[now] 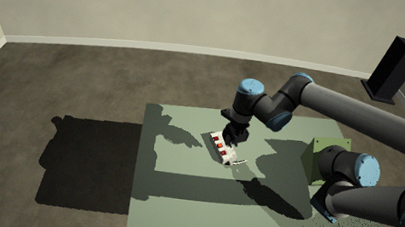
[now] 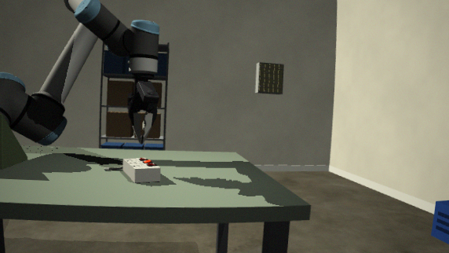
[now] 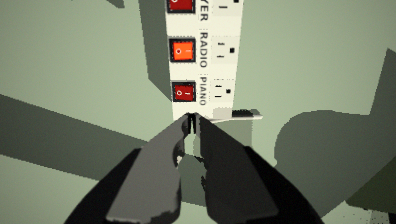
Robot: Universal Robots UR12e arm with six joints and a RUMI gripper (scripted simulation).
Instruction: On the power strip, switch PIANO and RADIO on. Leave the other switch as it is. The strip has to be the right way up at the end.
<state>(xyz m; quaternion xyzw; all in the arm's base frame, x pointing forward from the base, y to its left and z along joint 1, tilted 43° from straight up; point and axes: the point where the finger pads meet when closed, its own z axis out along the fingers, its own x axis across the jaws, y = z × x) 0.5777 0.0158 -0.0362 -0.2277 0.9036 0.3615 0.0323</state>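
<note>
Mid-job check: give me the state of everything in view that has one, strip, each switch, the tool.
White three-switch power strip: right way up, flat on the green table.
RADIO red rocker switch: lit brighter, looks on.
PIANO red rocker switch: darker, looks off.
Third red switch: dark, partly cropped.
Black two-jaw tool: shut, empty, above the strip.
</note>
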